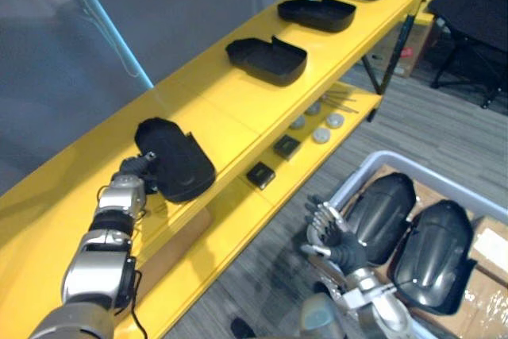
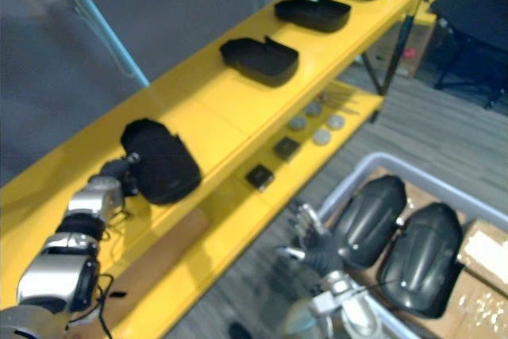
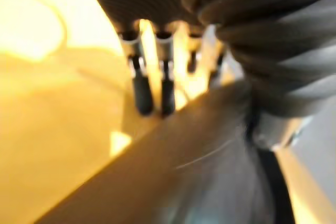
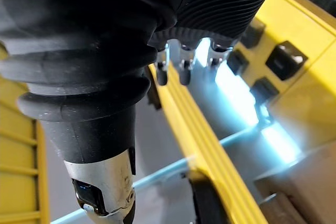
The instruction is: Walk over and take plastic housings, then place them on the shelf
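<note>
On the top board of the yellow shelf (image 1: pixel 208 113), at its near end, the nearest housing (image 1: pixel 176 160) lies hollow side up and tilted slightly. The left hand (image 1: pixel 140 169) is at its near edge; its fingers (image 3: pixel 142 94) look fairly straight, not curled round the housing. Farther along the same board three more housings (image 1: pixel 267 59) lie hollow side up in a row, well apart from each other. On the lower board lie small black blocks (image 1: pixel 260 175) and grey discs (image 1: pixel 321 135). Down on the floor side, a grey bin (image 1: pixel 373 163) holds two housings (image 1: pixel 381 216) side by side, dome-up. The right hand (image 1: pixel 332 232) hangs just beside the bin's wall, fingers spread and empty
</note>
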{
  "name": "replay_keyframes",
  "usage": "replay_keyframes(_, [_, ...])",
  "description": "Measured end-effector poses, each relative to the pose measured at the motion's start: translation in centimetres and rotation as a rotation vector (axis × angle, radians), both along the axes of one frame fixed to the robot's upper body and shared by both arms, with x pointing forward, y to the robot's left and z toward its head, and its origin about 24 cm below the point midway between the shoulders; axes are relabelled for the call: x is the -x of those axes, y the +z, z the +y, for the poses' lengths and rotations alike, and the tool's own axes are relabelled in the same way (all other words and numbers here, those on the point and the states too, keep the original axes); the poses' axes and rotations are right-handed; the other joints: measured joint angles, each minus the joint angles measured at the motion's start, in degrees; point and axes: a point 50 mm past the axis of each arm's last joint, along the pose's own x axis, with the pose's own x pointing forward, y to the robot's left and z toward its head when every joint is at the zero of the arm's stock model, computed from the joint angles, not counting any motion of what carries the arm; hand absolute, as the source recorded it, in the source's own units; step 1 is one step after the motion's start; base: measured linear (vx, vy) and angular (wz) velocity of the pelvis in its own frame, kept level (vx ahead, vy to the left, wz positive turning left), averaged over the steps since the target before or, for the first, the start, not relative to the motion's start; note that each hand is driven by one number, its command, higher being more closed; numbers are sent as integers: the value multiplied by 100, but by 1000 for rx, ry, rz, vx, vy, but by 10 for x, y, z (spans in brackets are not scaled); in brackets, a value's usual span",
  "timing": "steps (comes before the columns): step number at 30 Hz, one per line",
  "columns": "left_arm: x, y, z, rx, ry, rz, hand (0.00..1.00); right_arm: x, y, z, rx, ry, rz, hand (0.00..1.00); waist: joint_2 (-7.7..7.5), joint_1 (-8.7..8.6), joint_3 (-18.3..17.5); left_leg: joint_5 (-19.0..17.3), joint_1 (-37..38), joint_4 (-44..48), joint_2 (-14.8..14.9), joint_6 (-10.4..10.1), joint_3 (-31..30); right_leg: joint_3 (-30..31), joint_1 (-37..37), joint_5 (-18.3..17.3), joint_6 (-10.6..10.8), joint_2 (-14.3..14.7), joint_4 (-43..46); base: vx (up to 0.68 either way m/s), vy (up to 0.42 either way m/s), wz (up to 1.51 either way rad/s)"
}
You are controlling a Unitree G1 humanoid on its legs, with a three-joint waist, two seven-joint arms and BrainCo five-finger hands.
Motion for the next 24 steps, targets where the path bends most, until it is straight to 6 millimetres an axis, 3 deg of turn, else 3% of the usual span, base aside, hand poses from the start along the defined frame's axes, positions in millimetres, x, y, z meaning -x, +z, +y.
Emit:
replay_keyframes(9, [-8,60,29,-226,169,-113,0,-1,-4,9,-55,28,7,0,-68,7,-57,2,10,-1,9,3,-9,-17,77,81,44,11,-119,0,0,0])
replay_keyframes(18, [-8,79,37,-385,210,-193,0,-1,-11,7,-74,11,25,0,-267,43,-395,2,10,-5,31,3,-130,-184,332,212,4,22,-435,10,3,6])
replay_keyframes(24, [-8,110,40,-603,231,-339,0,-7,-17,9,-29,22,-1,0,-304,192,-501,29,-19,-6,20,26,-332,-393,458,209,-4,1,-490,4,6,16])
